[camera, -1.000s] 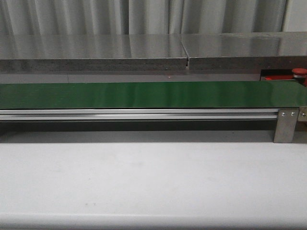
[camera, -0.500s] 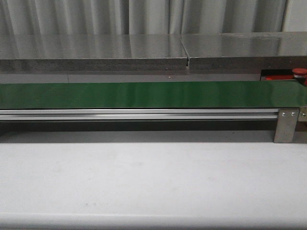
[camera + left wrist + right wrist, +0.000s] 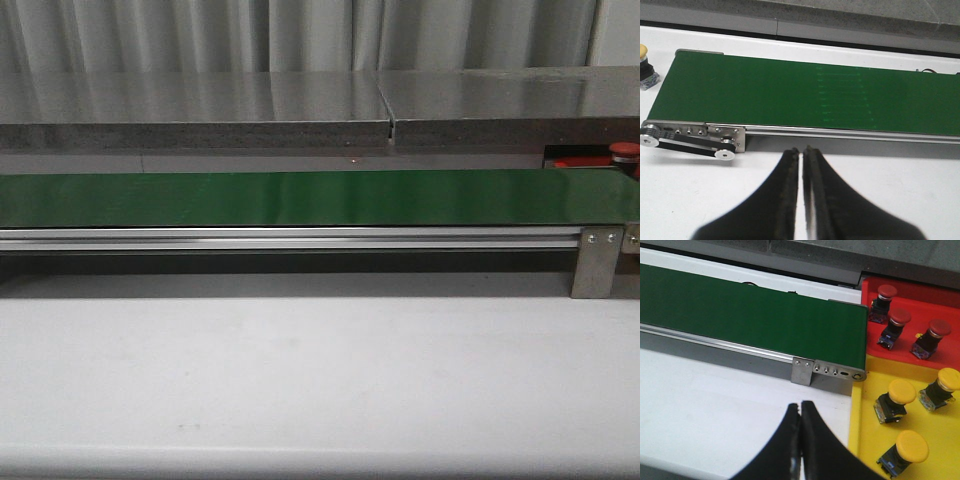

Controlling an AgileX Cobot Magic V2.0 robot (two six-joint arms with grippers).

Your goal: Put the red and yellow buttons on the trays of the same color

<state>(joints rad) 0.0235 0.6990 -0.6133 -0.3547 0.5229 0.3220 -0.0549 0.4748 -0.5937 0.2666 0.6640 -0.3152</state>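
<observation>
Both hands closed, empty: left hand [image 3: 801,155], right hand [image 3: 800,407]. Red tray [image 3: 905,302] holds three red buttons [image 3: 898,317]; yellow tray [image 3: 867,440], three yellow buttons [image 3: 901,391].

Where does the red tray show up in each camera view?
Front view: only a sliver of the red tray shows at the far right, behind the belt, with one red button on it.
Left wrist view: not in it.
Right wrist view: upper right, holding three red buttons, beside the yellow tray.
Shared landmark: the green belt, in all three views.
</observation>
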